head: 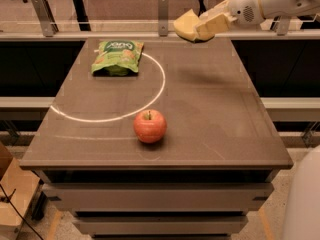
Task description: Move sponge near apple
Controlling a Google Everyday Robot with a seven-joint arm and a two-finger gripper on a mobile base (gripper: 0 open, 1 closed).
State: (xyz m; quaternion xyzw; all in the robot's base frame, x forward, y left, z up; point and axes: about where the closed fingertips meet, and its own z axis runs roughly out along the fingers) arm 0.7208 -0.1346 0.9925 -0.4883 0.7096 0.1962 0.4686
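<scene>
The red-orange apple [149, 126] sits on the brown table [215, 114] near its front edge, left of centre. My gripper [200, 28] is at the top of the view, held in the air above the table's far edge, and is shut on the pale yellow sponge [186, 25]. The sponge sticks out to the left of the fingers. The white arm [272, 1] reaches in from the upper right. The sponge is far behind the apple and a little to its right.
A green snack bag [117, 57] lies at the back left of the table, on a white painted arc [150, 94]. A rail with metal posts [162, 14] runs behind the table. Part of my white body [305, 204] fills the lower right corner.
</scene>
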